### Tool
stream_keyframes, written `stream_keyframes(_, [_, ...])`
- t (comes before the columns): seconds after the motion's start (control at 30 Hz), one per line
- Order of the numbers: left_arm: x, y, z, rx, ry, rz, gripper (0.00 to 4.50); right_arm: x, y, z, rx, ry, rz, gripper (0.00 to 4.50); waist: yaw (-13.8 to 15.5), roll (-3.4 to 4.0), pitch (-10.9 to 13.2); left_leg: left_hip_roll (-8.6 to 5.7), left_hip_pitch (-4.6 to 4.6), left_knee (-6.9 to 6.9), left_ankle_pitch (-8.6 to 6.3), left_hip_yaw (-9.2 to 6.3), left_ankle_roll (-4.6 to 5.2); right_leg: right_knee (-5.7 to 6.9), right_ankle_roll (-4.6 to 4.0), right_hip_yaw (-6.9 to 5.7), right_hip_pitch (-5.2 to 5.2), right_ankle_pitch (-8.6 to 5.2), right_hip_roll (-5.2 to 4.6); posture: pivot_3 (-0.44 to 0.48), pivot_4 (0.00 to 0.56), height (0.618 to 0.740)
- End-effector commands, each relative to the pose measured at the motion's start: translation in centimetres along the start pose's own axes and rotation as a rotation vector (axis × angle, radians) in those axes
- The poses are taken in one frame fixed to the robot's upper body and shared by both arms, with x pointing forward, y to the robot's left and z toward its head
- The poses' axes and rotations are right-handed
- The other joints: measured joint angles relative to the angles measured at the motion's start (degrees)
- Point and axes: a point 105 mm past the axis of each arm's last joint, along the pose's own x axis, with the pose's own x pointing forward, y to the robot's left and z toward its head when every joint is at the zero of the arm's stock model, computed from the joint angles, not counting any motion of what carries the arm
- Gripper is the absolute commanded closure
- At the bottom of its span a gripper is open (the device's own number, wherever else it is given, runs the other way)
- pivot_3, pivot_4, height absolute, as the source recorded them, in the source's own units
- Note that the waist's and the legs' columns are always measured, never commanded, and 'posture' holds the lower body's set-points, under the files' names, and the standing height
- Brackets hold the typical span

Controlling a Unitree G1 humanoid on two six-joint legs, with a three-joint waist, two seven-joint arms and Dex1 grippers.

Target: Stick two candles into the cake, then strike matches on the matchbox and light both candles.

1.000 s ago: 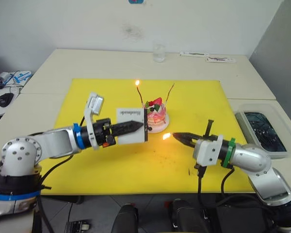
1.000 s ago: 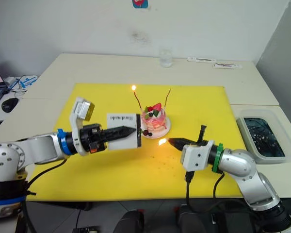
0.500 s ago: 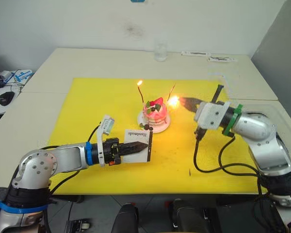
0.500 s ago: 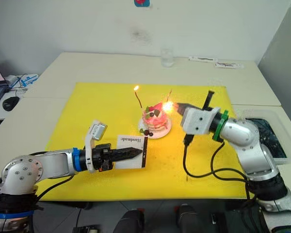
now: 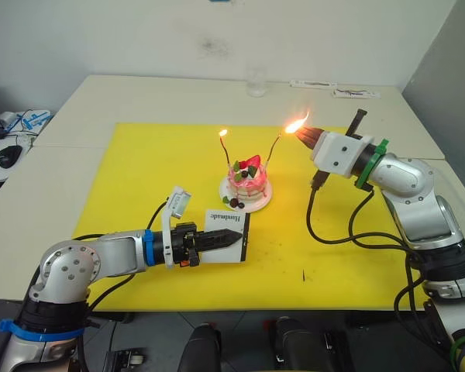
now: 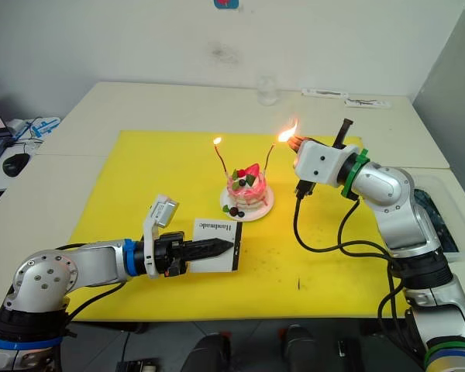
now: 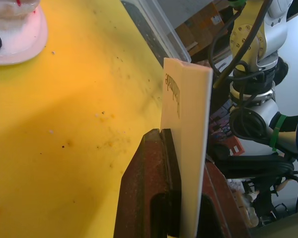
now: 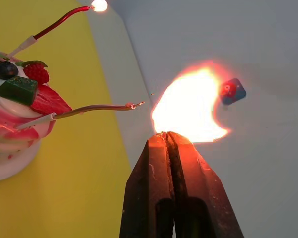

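The pink-and-white cake (image 5: pixel 246 183) sits on its white plate (image 5: pixel 257 204) in the middle of the yellow mat (image 5: pixel 139 170). Two candles stand in it. The reddish candle (image 5: pixel 227 149) burns at its tip. The golden-brown candle (image 5: pixel 273 152) leans right and its tip (image 8: pixel 136 104) carries no flame. My right gripper (image 5: pixel 304 136) is shut on a burning match. Its flame (image 8: pixel 191 106) flares at the fingertips, just right of that tip and not touching it. My left gripper (image 5: pixel 219 239) is shut on the white matchbox (image 5: pixel 231 235), held on edge low over the mat in front of the cake.
A drinking glass (image 5: pixel 254 83) stands at the back of the table, with flat packets (image 5: pixel 333 92) to its right. A clear bin (image 6: pixel 442 225) sits behind my right arm. A computer mouse (image 5: pixel 9 157) lies far left. A small dark stick (image 5: pixel 303 274) rests on the mat's front right.
My right gripper carried the lit match from low in front of the cake up to the right, beside the golden-brown candle's tip. My left gripper lowered the matchbox toward the front.
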Motion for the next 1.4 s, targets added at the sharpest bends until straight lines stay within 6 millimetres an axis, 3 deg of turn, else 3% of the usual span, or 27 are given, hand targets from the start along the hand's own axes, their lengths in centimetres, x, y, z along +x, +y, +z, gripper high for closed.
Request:
stream_keyframes(0.03, [0.16, -0.98, 0.3, 0.04, -0.004, -0.032, 4.5, 0.22, -0.51, 1.23, -0.041, -0.05, -0.007, 4.48, 0.0, 0.0, 0.0, 0.0, 0.0, 0.0, 0.0, 0.0, 0.0, 0.0, 0.0, 0.0, 0.0, 0.0, 0.0, 0.0, 0.15, 0.74])
stream_keyframes(1.4, [0.75, -1.2, 0.37, 0.035, -0.006, -0.052, 4.5, 0.7, 0.21, 1.22, -0.074, -0.052, 0.035, 4.48, 0.0, 0.0, 0.0, 0.0, 0.01, 0.0, 0.0, -0.01, 0.0, 0.02, 0.07, 0.0, 0.0, 0.04, 0.0, 0.0, 0.15, 0.74])
